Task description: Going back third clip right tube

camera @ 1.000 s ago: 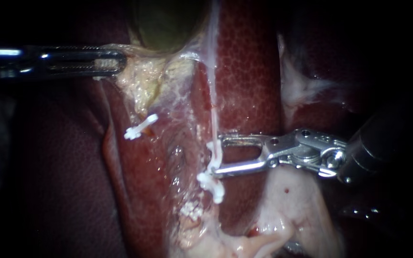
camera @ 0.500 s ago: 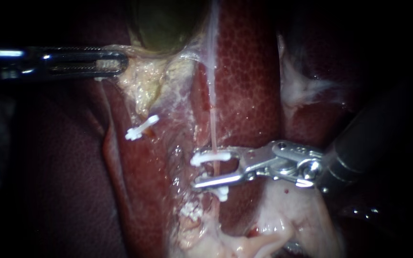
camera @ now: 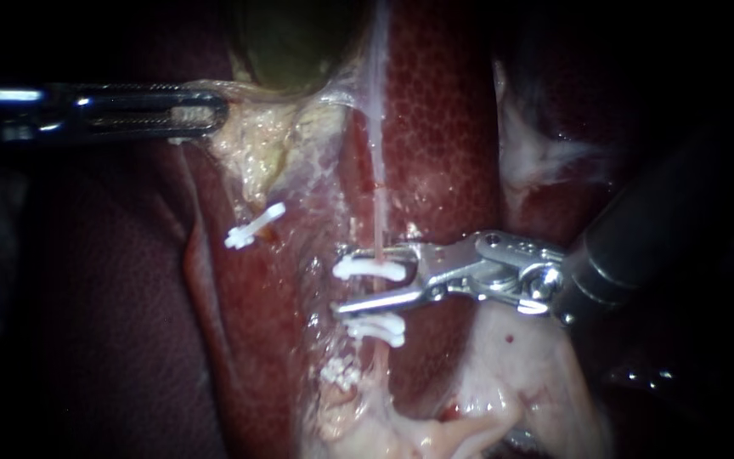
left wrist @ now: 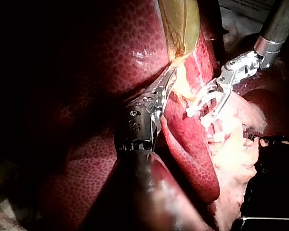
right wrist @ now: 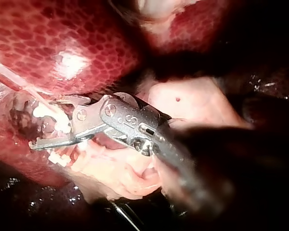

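Observation:
The right tube (camera: 379, 195) runs thin and pinkish down over the liver (camera: 443, 127). My right instrument (camera: 365, 286) reaches across it with its jaws open, one jaw on each side of the tube. A white clip (camera: 370, 270) lies along the upper jaw, and a second white clip (camera: 377, 330) sits on the tube just below the lower jaw. The right wrist view shows the same jaws (right wrist: 47, 129) and both clips (right wrist: 44, 112). My left instrument (camera: 201, 110) is shut on pale tissue under the gallbladder (camera: 290, 42). Another clip (camera: 252, 226) sits on the left tube.
Pale fatty tissue (camera: 511, 365) lies below the right instrument's wrist. Yellowish frayed tissue (camera: 256, 144) hangs between the gallbladder and the clips. In the left wrist view, my left instrument (left wrist: 164, 85) holds the tissue taut beside the liver (left wrist: 111, 53), with the right instrument (left wrist: 216, 98) beyond it.
My right instrument has moved left so that its jaws now straddle the right tube, and the gap between them is about as wide as before. The left instrument has not moved.

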`<state>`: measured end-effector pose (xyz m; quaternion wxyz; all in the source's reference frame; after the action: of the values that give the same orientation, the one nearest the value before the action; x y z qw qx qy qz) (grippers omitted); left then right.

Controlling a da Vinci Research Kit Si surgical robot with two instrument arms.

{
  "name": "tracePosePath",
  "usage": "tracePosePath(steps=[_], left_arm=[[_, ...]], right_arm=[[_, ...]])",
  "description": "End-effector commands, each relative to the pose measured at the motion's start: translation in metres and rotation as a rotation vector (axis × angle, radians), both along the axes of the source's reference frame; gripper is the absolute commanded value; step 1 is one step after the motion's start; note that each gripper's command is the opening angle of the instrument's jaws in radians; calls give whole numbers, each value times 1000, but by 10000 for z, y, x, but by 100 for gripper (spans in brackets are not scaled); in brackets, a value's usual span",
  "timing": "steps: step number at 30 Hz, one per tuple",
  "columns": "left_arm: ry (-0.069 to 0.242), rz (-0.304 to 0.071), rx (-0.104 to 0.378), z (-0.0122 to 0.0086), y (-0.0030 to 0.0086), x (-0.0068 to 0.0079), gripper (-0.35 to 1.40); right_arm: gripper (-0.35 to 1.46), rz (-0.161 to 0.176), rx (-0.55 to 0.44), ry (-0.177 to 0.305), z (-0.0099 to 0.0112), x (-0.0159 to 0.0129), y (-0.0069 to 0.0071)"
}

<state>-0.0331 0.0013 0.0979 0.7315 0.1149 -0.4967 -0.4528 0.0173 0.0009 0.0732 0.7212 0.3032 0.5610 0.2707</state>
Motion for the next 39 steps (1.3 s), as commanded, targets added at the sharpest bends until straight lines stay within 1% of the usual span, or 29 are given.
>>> tracePosePath(steps=[1, 4, 8, 12, 17, 22, 28, 31, 34, 37, 39], left_arm=[[1, 0, 0, 0, 0, 0, -15], [1, 0, 0, 0, -1, 0, -15], [-1, 2, 0, 0, -1, 1, -15], [-1, 2, 0, 0, -2, 1, -15], [-1, 2, -1, 0, -2, 1, -15], [-2, 3, -1, 1, -3, 0, -15], [-4, 1, -3, 3, -3, -1, -15], [-1, 7, -2, 8, -6, -4, -13], [4, 18, 0, 15, -9, -9, -13], [9, 34, 2, 25, -16, -17, -13], [13, 51, -1, 33, -21, -24, -13]], right_arm=[[60, -1, -4, 2, 0, -3, 1], [60, -3, -13, 2, -2, -12, 5], [60, -15, -27, 9, -10, -29, 4], [60, -44, -51, 29, -25, -48, 5], [60, -69, -87, 47, -55, -65, 11], [60, -87, -125, 62, -91, -79, 23], [60, -91, -149, 86, -123, -90, 30], [60, -91, -157, 94, -133, -92, 32], [60, -93, -161, 95, -137, -92, 31], [60, -94, -161, 96, -138, -92, 31], [60, -93, -161, 96, -138, -92, 32]])
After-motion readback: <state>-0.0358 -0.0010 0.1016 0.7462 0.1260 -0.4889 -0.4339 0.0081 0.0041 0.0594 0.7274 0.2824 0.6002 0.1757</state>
